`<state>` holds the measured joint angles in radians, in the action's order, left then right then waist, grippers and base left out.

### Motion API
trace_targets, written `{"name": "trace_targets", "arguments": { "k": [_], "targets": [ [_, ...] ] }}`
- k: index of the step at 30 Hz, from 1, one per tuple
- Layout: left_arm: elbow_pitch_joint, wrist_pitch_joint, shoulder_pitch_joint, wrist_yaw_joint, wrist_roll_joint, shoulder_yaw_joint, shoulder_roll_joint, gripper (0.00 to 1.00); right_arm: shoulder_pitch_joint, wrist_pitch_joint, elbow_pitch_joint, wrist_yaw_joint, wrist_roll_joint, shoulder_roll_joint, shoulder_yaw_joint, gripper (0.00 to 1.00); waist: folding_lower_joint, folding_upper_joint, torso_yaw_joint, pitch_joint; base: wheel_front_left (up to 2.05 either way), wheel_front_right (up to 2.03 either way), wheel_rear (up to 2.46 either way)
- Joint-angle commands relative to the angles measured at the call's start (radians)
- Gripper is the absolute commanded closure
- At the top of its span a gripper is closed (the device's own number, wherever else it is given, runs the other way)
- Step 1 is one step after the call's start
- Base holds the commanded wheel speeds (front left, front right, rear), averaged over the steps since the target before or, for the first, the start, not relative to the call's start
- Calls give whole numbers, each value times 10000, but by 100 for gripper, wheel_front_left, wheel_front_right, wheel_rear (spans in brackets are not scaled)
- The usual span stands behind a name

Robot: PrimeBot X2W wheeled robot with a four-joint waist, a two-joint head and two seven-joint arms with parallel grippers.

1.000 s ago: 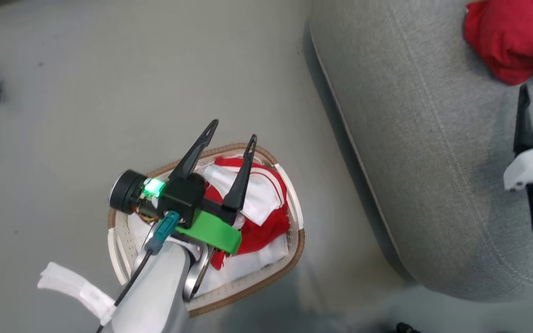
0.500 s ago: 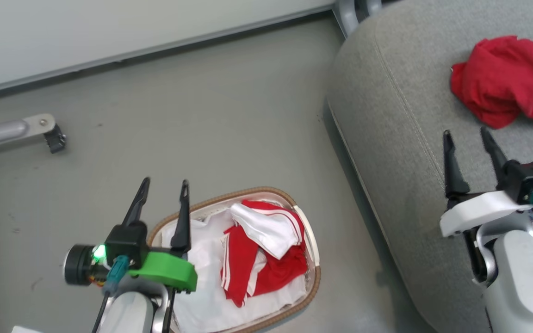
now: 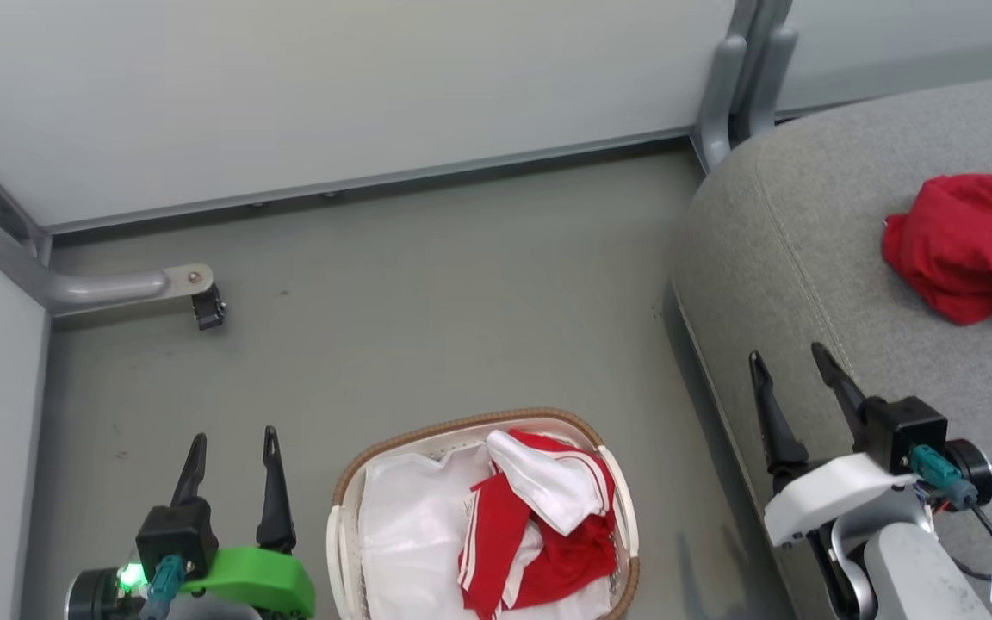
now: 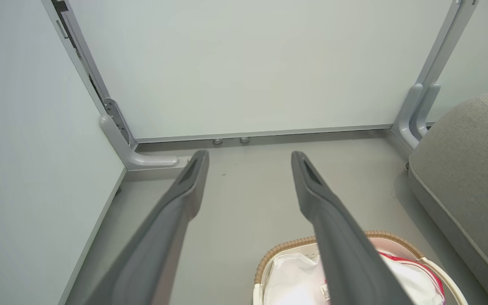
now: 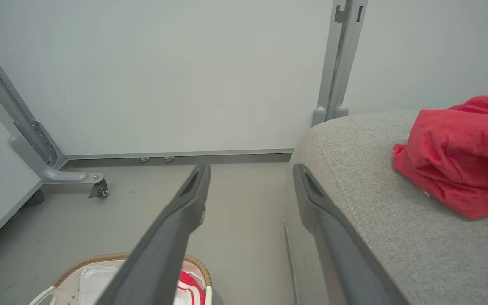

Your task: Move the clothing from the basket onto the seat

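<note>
The striped red-and-white garment [image 3: 578,560] lies in the basket [image 3: 461,422] at bottom centre; the plain red garment [image 3: 965,245] rests on the seat [image 3: 806,284] at the right edge. The left gripper [image 3: 234,435], overlapping the basket rim half a second ago, now stands clear at lower left, fingers [image 3: 273,491] parted and empty; the right gripper [image 3: 787,353], equally parted and empty, hangs over the seat's edge.

My head has tilted up. My left gripper [image 3: 234,433], above the basket [image 3: 453,423] a second ago, now hangs beside it over the floor [image 3: 418,301]; my right gripper [image 3: 786,350] has pulled back to the edge of the seat [image 3: 771,258].
</note>
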<state>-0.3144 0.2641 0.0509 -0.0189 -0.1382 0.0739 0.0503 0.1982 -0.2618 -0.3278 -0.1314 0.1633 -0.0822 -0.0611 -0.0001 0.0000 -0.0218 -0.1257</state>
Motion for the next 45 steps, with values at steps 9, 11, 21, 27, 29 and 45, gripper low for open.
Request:
{"name": "trace_targets", "arguments": {
  "k": [9,11,21,27,29,45],
  "targets": [
    [54,6,-744,-87,-173,-43,21,0,-712,-47,-118,14,11,118,-54,0,1,0,-208,714,0,0,0],
    [59,6,-781,-37,-155,32,20,0,-715,-47,-139,14,-5,136,-73,0,1,0,-173,737,0,0,0],
    [-426,6,32,259,-557,718,22,0,-40,-47,121,14,51,95,-305,0,1,0,215,-223,0,0,0],
    [-1305,7,1155,443,-1356,1585,22,0,779,-47,512,14,170,-35,-430,0,1,0,741,-1501,0,0,0],
    [-1724,6,1593,501,-1561,1872,25,0,1080,-47,661,14,203,-71,-482,0,1,0,953,-1995,0,0,0],
    [-5637,6,4783,902,-3720,4055,48,0,2744,-47,2060,14,186,-95,-988,0,1,0,2560,-4692,0,0,0]
  ]
}}
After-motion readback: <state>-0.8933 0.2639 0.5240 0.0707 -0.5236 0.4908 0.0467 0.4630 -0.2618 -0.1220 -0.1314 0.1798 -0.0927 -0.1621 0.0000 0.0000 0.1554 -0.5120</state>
